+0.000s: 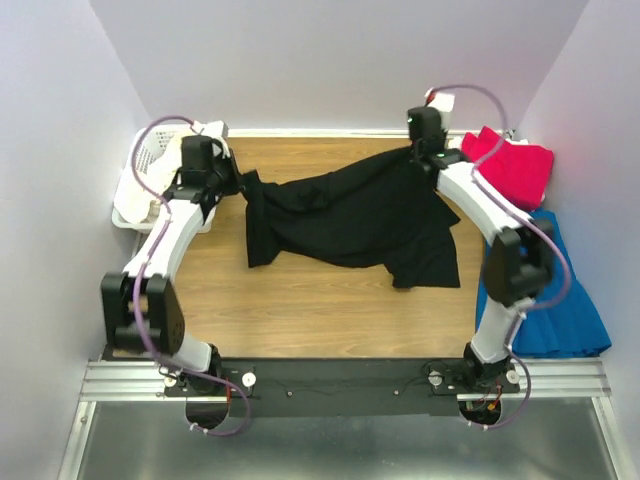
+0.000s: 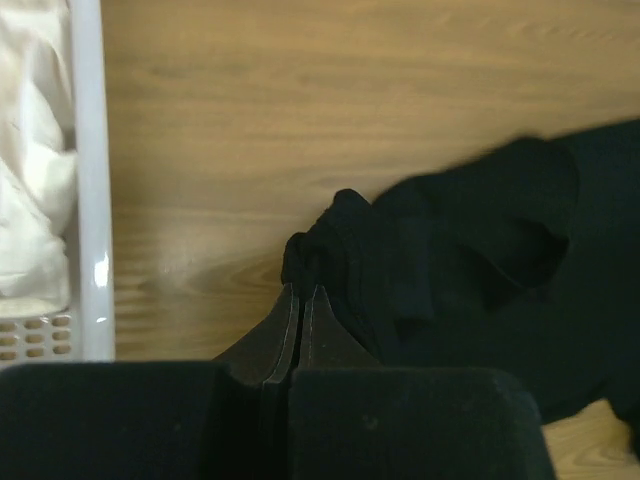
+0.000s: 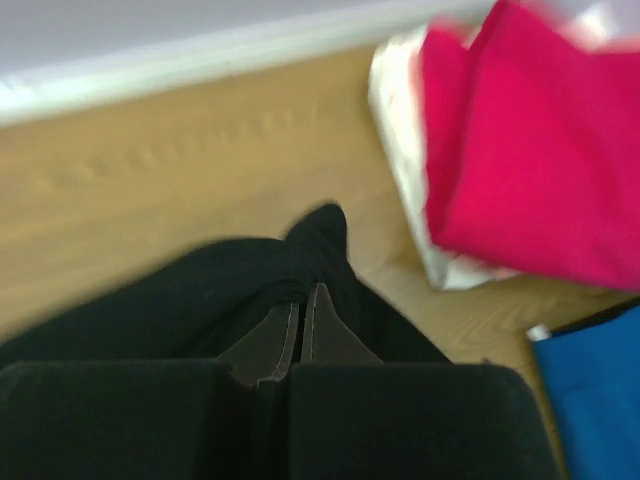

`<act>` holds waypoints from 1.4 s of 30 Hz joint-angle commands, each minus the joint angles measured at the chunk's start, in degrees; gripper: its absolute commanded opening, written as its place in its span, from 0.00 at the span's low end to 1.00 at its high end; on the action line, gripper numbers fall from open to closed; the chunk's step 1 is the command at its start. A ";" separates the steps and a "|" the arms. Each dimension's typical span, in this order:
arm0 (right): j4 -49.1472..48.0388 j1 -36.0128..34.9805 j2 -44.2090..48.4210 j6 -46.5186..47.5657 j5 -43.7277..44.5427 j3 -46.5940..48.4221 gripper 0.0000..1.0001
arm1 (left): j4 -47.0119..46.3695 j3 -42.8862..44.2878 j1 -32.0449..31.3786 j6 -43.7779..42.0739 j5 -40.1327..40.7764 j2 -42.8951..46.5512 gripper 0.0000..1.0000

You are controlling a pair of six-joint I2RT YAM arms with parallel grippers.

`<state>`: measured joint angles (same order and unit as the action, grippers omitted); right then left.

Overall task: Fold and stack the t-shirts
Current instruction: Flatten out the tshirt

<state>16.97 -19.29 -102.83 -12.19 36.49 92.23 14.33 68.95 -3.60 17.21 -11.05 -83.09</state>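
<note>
A black t-shirt (image 1: 360, 215) is stretched across the back half of the wooden table, sagging in the middle. My left gripper (image 1: 232, 183) is shut on its left end, where bunched black cloth (image 2: 330, 235) sits at the fingertips of that gripper (image 2: 301, 288). My right gripper (image 1: 425, 155) is shut on the shirt's right end (image 3: 320, 240), the cloth pinched between its closed tips (image 3: 304, 290). A folded crimson t-shirt (image 1: 515, 168) lies at the back right on top of a white one (image 3: 405, 170).
A white plastic lattice basket (image 1: 140, 180) with white cloth (image 2: 30, 190) in it stands at the back left. Blue cloth (image 1: 555, 290) lies along the right edge of the table. Walls close in the back and both sides.
</note>
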 commanded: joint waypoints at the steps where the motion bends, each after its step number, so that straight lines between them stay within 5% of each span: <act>1: -2.29 2.94 -12.62 -3.63 -4.31 5.92 0.01 | -5.10 2.67 -0.10 1.42 4.71 -10.93 0.00; 9: -1.59 8.74 -24.87 -3.20 -9.15 18.86 0.01 | -3.25 19.54 -0.01 3.97 13.59 -28.51 0.00; 21: -0.63 11.55 -32.61 -1.09 -12.32 28.71 0.01 | -1.06 37.04 -0.01 2.83 16.67 -38.98 0.00; 24: -0.27 11.64 -33.93 -1.00 -12.67 30.29 0.11 | 0.44 40.38 -0.01 1.25 18.86 -40.74 0.30; 25: -0.10 11.73 -34.19 -0.91 -12.85 30.99 0.16 | 0.70 40.82 -0.01 0.46 19.74 -40.84 0.61; 26: -0.01 11.90 -34.37 -0.91 -13.02 31.26 0.36 | 0.62 41.09 -0.01 0.28 21.32 -40.75 0.69; 27: 0.16 11.91 -34.55 -0.91 -13.02 31.78 0.44 | 0.44 41.09 -0.01 -0.24 21.68 -40.40 0.74; 28: 0.34 11.99 -34.72 -0.82 -13.02 32.14 0.48 | 0.44 41.09 -0.01 -0.60 22.21 -40.14 0.91; 31: 0.52 12.17 -34.72 -0.73 -12.58 33.02 0.58 | 0.18 40.13 -0.01 -0.78 23.09 -38.38 0.93; 42: 1.31 12.26 -28.93 -2.75 -14.25 26.79 0.60 | 0.44 19.67 -2.64 2.82 17.56 -26.09 0.91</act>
<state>17.08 -7.27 -136.59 -13.50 23.62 122.83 14.41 96.33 -4.64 18.02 8.27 -115.50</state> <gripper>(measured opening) 0.595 0.923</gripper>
